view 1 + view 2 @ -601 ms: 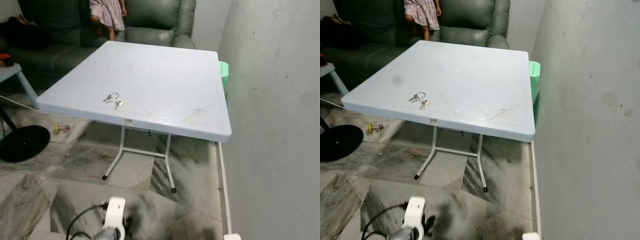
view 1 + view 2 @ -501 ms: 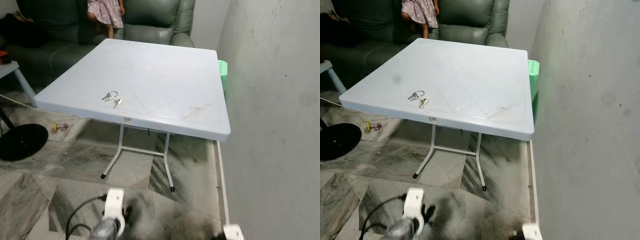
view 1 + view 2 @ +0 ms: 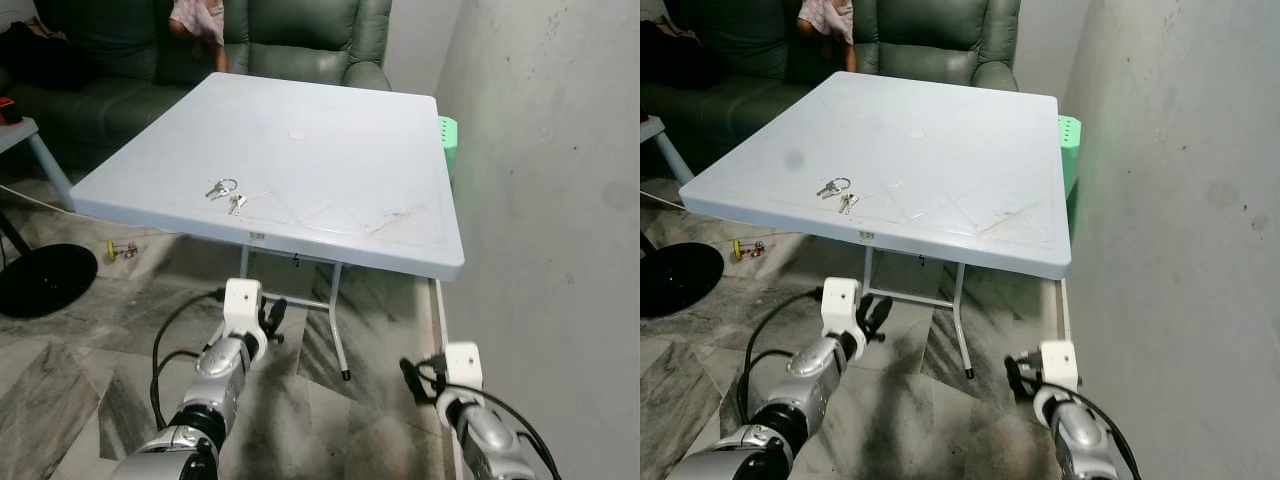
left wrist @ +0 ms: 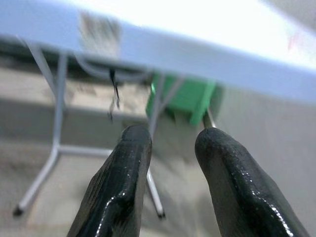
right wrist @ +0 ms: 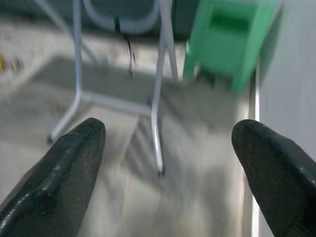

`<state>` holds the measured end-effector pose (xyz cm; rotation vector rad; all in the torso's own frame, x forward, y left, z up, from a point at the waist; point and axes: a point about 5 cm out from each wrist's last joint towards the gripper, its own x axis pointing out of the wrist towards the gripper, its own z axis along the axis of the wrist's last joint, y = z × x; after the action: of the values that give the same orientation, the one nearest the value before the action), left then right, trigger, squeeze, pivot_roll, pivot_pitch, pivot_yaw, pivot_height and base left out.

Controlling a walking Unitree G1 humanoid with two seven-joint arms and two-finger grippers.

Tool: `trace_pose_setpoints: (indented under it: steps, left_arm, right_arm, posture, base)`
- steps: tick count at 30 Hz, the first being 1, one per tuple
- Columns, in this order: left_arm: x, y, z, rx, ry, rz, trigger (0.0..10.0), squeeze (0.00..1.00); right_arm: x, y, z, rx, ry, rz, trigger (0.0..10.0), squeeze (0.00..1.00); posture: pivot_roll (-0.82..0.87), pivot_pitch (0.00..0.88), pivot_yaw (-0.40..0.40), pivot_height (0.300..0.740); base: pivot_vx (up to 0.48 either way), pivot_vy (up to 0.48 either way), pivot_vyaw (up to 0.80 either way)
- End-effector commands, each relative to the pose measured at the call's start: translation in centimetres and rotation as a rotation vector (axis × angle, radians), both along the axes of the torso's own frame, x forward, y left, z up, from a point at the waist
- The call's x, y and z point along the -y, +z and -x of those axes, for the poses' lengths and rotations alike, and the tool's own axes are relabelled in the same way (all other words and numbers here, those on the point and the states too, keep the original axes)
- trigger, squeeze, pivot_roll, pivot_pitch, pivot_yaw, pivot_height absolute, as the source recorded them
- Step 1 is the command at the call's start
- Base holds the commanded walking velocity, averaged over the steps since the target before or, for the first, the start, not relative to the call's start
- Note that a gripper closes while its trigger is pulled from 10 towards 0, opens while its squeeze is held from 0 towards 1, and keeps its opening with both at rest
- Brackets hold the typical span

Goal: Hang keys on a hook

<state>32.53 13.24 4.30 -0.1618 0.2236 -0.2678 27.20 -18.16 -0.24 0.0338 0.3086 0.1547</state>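
Two eye views: keys (image 3: 226,194) lie on the white table (image 3: 330,160) near its front edge, well above and beyond the left gripper (image 3: 268,322), low before the table. Left wrist: fingers (image 4: 118,187) slightly parted, holding nothing. Right wrist: right gripper (image 5: 168,173) spread wide; green plastic stool ahead.

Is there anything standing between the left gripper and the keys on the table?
Yes, the table itself. The left gripper is low, below the table's front edge, while the keys lie on top near that edge. It must rise above the edge first; nothing else lies near the keys on the tabletop.
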Motion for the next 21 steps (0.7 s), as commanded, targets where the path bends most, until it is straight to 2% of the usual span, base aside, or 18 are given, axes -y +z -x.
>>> trace_pose_setpoints:
  steps: [1,2,5,6,7,9,12,16,20,21]
  left_arm:
    - [-1.4,0.3,0.1,0.044,0.033,0.000,10.0,0.00]
    - [-2.1,0.5,0.5,0.075,0.040,-0.001,10.0,0.00]
    - [-2.3,0.7,0.8,0.105,0.042,0.011,10.0,0.00]
    - [-2.4,1.1,1.1,0.130,0.054,0.019,10.0,0.00]
    - [-2.4,1.1,1.1,0.130,0.054,0.019,10.0,0.00]
    - [-1.9,2.4,1.8,0.194,0.071,0.057,10.0,0.00]
    - [-1.4,3.3,2.6,0.218,0.088,0.107,10.0,0.00]
    - [-1.3,3.8,3.5,0.227,0.094,0.147,10.0,0.00]
    - [-1.3,3.7,4.1,0.193,0.082,0.145,10.0,0.00]
    - [-1.4,3.6,4.2,0.184,0.087,0.133,10.0,0.00]
  right_arm:
    - [0.3,0.9,-0.3,0.067,-0.006,-0.013,10.0,1.00]
    - [0.2,1.6,-0.3,0.133,-0.004,-0.017,10.0,1.00]
    - [0.1,2.3,-0.2,0.185,0.003,-0.022,10.0,1.00]
    - [-0.3,3.1,-0.1,0.237,0.011,-0.046,10.0,1.00]
    - [-0.3,3.1,-0.1,0.237,0.011,-0.046,10.0,1.00]
    - [-1.2,5.2,0.1,0.337,0.017,-0.092,10.0,1.00]
    - [-2.2,7.0,0.5,0.404,0.044,-0.117,10.0,1.00]
    - [-2.6,8.1,1.2,0.436,0.076,-0.119,10.0,1.00]
    - [-2.7,8.2,1.5,0.406,0.087,-0.104,10.0,1.00]
    - [-2.7,8.2,1.5,0.392,0.083,-0.107,10.0,0.00]
  posture:
    - [0.11,0.000,-0.065,0.736]
    - [0.12,0.000,-0.066,0.736]
    - [0.12,0.000,-0.068,0.736]
    - [0.12,0.000,-0.068,0.736]
    - [0.12,0.000,-0.068,0.736]
    - [0.12,0.000,-0.071,0.736]
    - [0.13,0.000,-0.070,0.736]
    - [0.12,0.000,-0.070,0.736]
    - [0.13,0.000,-0.069,0.736]
    - [0.13,0.000,-0.068,0.736]
  base:
    - [0.000,0.000,0.00]
    - [0.000,0.000,0.00]
    - [0.000,0.000,0.00]
    - [0.000,0.000,0.00]
    - [0.000,0.000,0.00]
    - [0.000,0.000,0.00]
    - [0.000,0.000,0.00]
    - [0.000,0.000,0.00]
    - [0.000,0.000,0.00]
    - [0.000,0.000,0.00]
